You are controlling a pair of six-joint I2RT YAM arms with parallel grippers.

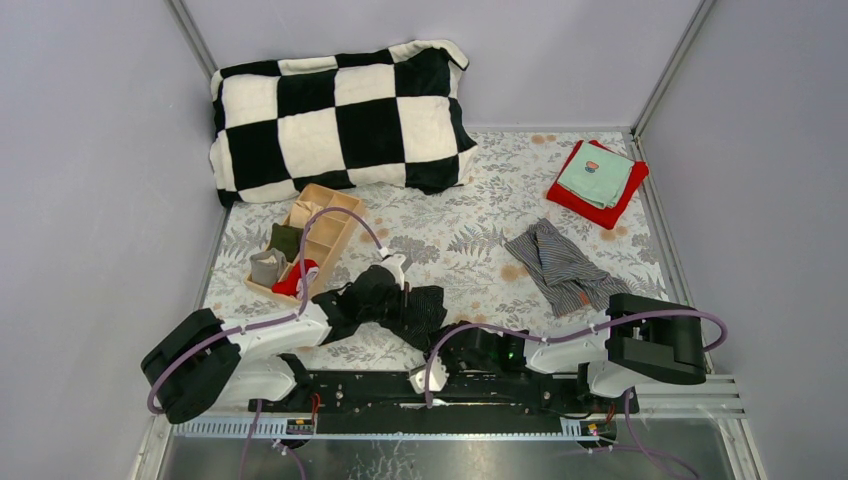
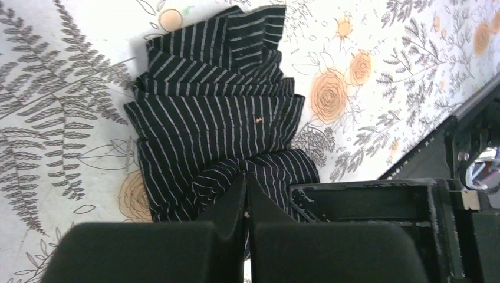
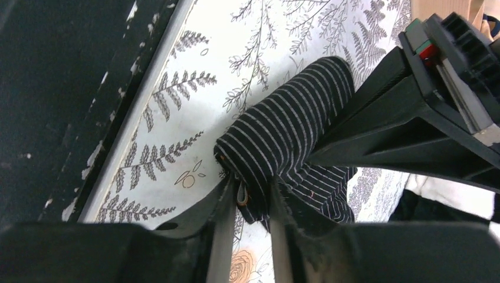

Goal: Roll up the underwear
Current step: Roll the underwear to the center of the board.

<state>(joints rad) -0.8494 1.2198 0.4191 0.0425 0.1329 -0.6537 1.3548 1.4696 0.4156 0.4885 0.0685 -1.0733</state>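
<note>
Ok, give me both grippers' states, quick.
Left gripper: shut, pinching the black pinstriped underwear.
Right gripper: jaws either side of its rolled end; gripping or not cannot be told.

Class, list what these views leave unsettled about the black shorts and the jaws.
Right wrist view: whether right gripper clamps or straddles the black shorts; cloth fills the gap.
Left wrist view: whether left gripper pinches cloth; its shut tips show in front of it.
Top view: both jaws, lost against dark cloth.
</note>
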